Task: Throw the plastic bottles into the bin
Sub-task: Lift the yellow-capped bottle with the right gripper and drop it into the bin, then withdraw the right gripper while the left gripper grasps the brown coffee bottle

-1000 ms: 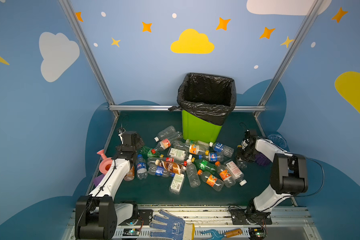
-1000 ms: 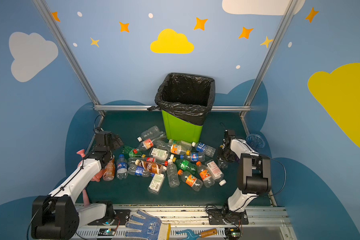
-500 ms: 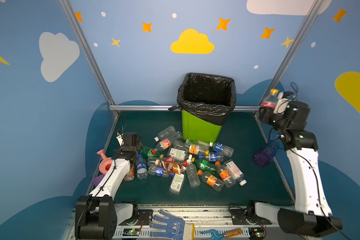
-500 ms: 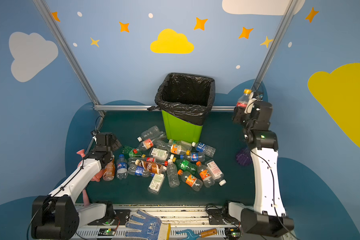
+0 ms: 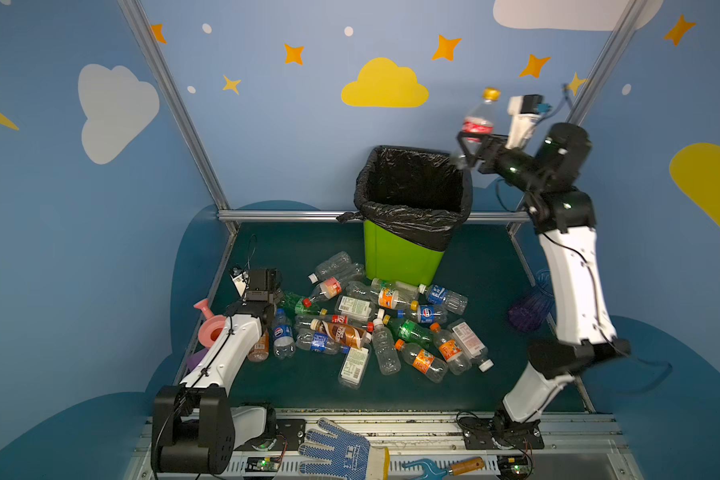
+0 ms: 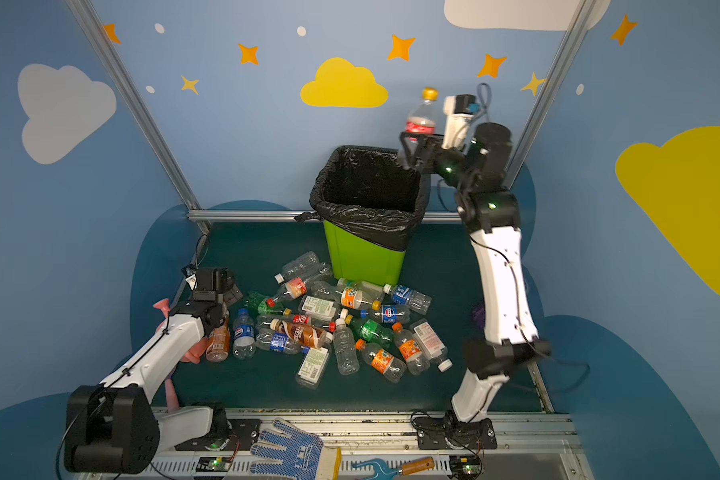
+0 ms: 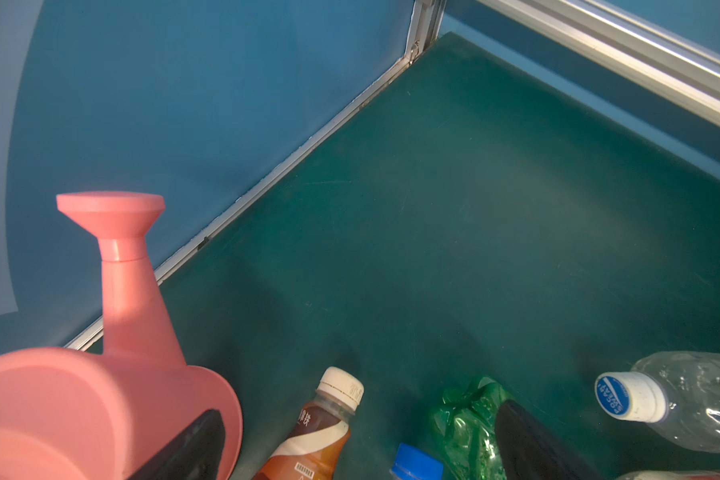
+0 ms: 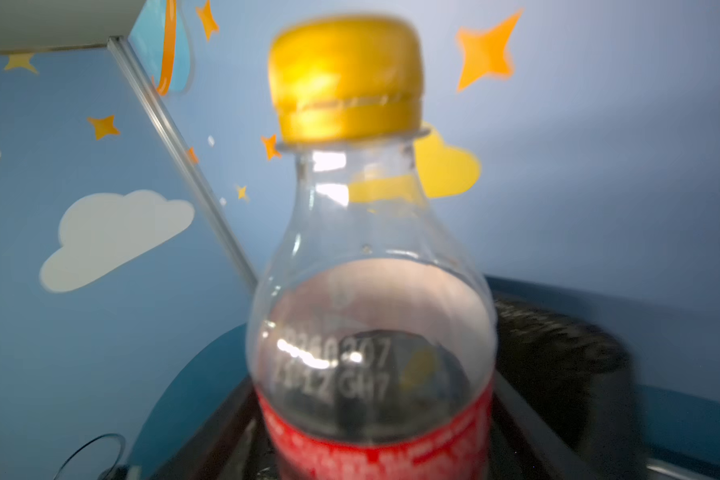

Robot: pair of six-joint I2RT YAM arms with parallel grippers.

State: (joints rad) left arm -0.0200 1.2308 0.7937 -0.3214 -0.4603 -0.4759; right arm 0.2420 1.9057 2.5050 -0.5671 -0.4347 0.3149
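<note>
One red-labelled bottle (image 5: 478, 120) stands between the jaws of the right gripper (image 5: 471, 149), above the right rim of the bin (image 5: 400, 253), in both top views; left wrist: left gripper (image 7: 359, 409) gapes wide, empty, over lying bottles (image 7: 321, 432); right wrist: blurred; clamped or loose, I cannot tell.

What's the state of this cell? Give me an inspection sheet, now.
Surface: dark green mat, no spill seen.
Job's things: bottle pile lying in front of the bin; one red-label bottle up near the bin's rim.
Clutter: pink watering can, purple vase, glove, hand tool.
Grippers: left gripper open, low by the pile; right gripper around the red-label bottle, grip unclear.
Cables: black cable along the right arm; thin loop above the left gripper.
Surroundings: blue walls with clouds and stars, aluminium frame.
</note>
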